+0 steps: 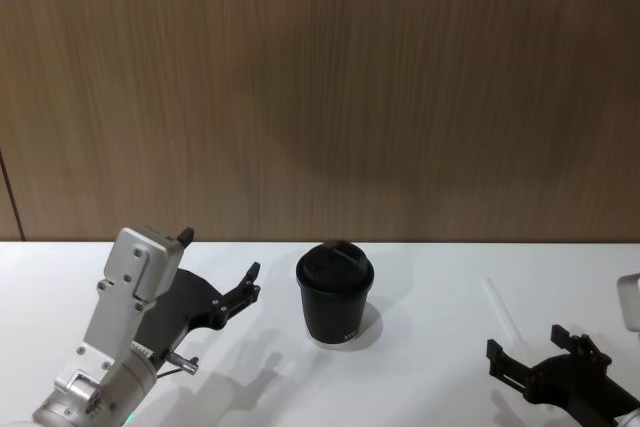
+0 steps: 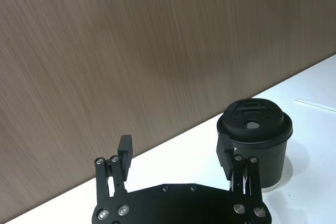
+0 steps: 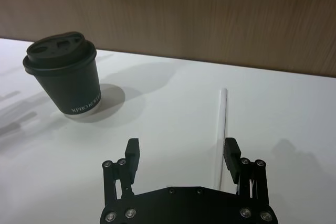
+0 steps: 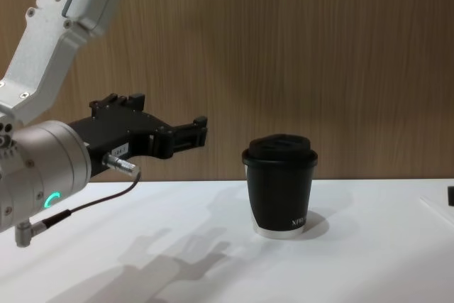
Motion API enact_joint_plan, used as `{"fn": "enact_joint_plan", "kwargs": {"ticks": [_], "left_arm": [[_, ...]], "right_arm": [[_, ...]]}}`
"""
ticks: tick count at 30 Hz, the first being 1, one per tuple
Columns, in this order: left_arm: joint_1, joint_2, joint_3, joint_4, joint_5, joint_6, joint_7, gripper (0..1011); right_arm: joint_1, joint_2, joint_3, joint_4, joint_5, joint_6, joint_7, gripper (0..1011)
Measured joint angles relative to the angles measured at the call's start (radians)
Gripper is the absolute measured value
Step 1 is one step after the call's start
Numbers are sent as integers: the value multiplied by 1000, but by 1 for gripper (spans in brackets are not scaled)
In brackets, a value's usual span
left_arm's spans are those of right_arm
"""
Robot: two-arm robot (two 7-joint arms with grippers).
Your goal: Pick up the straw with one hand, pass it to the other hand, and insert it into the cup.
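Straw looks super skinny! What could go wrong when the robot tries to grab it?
The straw lies flat on the table, nearer one finger of the open right gripper than its middle, so closing might roll it away. Later, the cup has only a small lid hole; a miss could tip it.

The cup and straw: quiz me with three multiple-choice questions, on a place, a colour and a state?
1. Where is the straw, relative to the cup? A) inside B) on the table, to its right C) under it
2. What colour is the cup's lid? A) white B) black C) red
3. The right gripper's jaws are: A) open, empty B) shut on the straw C) shut on the cup
Answers: B, it lies flat, apart from the cup; B, the lid matches the black body; A, a wide gap with nothing gripped.
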Motion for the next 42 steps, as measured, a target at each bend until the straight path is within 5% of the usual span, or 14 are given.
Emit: {"fn": "enact_joint_plan", "kwargs": {"ticks": [20,42], "left_arm": [[0,0,0,0,0,0,0,1003],[0,0,0,0,0,0,0,1003]], "right_arm": [[-8,18,2,-7,-20,97,-3,1001],[13,-17,25,50,-9,138,4,1001]]}}
